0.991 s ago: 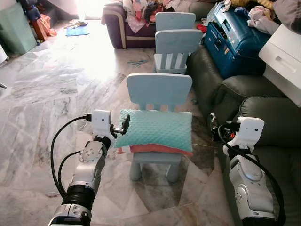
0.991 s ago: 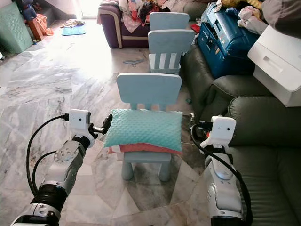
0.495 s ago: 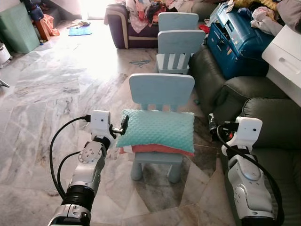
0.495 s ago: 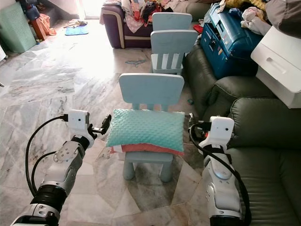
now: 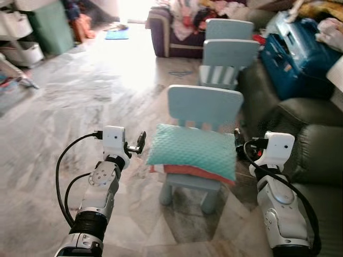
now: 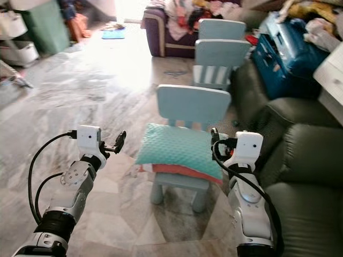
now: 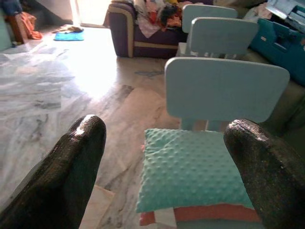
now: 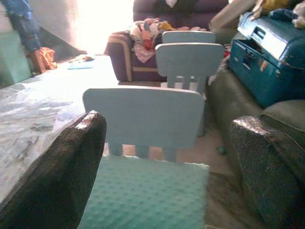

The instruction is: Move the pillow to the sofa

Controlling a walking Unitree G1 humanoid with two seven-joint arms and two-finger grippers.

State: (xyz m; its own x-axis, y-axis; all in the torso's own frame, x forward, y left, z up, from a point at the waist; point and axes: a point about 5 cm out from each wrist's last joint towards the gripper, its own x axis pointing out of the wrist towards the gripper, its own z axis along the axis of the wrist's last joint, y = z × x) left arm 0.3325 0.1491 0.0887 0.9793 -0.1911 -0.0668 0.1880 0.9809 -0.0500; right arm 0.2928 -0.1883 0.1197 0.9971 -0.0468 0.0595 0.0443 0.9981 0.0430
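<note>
On the seat of a small pale-blue chair (image 5: 203, 110), the pillow (image 5: 194, 150) lies untouched, so the task looks barely begun: nothing is gripped or lifted, and the carry to the sofa (image 5: 316, 155) is all still to do.

At the left, the left gripper (image 5: 140, 143) hangs in the air just beside the pillow's left edge, apart from it. In the left wrist view its fingers (image 7: 66, 171) stand wide apart with nothing between them, and the pillow sits ahead between the two tips.

Between the arms, the pillow is a teal, dimpled cushion, soft and fairly flat, lying level on the seat. A coral-red layer (image 5: 187, 171) shows under its front edge; whether that is part of the pillow or a second cushion cannot be told.

At the right, the right gripper (image 6: 214, 136) is close by the pillow's right edge near the chair back. The right wrist view shows its fingers (image 8: 62, 176) spread wide and empty. Beyond it stands the dark green sofa, just beside the chair.
</note>
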